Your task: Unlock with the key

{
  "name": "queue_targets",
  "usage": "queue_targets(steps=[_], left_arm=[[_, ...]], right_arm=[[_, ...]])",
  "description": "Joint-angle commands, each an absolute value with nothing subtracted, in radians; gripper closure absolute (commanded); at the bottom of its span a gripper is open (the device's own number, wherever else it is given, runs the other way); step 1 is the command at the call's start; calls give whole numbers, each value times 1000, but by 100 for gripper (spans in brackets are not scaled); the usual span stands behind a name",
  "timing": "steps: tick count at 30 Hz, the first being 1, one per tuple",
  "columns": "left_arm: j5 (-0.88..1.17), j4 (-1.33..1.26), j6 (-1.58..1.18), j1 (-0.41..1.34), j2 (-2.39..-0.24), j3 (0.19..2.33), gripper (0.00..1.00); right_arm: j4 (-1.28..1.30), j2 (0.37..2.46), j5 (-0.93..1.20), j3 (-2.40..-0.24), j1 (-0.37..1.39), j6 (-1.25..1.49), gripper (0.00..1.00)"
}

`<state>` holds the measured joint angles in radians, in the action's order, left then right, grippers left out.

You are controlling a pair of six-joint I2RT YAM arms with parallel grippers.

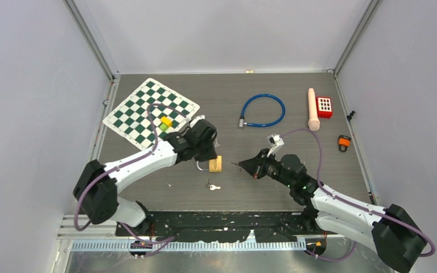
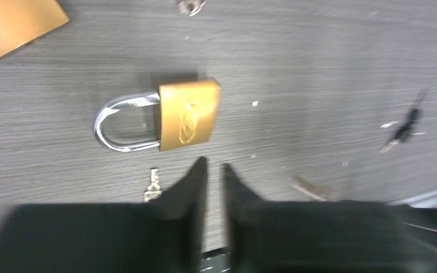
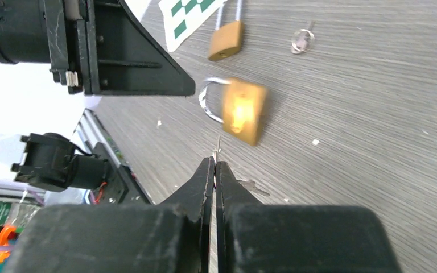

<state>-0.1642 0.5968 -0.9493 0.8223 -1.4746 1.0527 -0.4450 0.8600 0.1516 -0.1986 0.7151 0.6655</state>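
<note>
Left fingers [image 2: 192, 182]: slightly apart, empty, near padlock [image 2: 189, 114].
Right fingers [image 3: 200, 185]: pinching key [image 3: 218, 147].
Padlock marking: blurred, unreadable.

The padlock [image 3: 242, 111] is blurred only in the right wrist view, but its keyhole cannot be made out. The thin tip of the key [image 3: 218, 147] shows beyond the pinched right gripper [image 3: 214, 166]; another key or part of the key set sticks out to the right. A second padlock [image 2: 17, 23] is cut off at the corner of the left wrist view, and a spare key [image 2: 153, 186] lies half behind the left gripper [image 2: 213, 169].
</note>
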Motion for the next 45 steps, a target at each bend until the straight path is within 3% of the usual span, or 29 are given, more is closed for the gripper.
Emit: queue_targets(steps=[1, 5, 10, 12, 15, 22, 33, 41, 45], left_arm=[[-103, 405, -1017, 797, -1360, 984, 100], [-159, 482, -991, 795, -1373, 1018, 100], [-169, 582, -943, 799, -1480, 1094, 62], [-168, 600, -925, 810, -1535, 1128, 40], [-173, 635, -897, 831, -1621, 1194, 22], [-204, 747, -880, 844, -1817, 1360, 20], [-276, 816, -920, 851, -1981, 1410, 12], [-253, 789, -891, 856, -1924, 1323, 22], [-214, 760, -860, 856, -1893, 1279, 38]], right_arm=[[-574, 895, 164, -268, 765, 668, 95], [-577, 923, 150, -279, 780, 654, 95], [-464, 884, 58, -280, 781, 626, 95], [-383, 851, -26, -285, 781, 604, 95], [-303, 806, -106, -289, 779, 572, 95], [-250, 751, -177, -270, 777, 549, 95], [-281, 757, -168, -248, 769, 563, 95], [-297, 756, -154, -241, 765, 578, 95], [-317, 774, -137, -242, 764, 587, 95]])
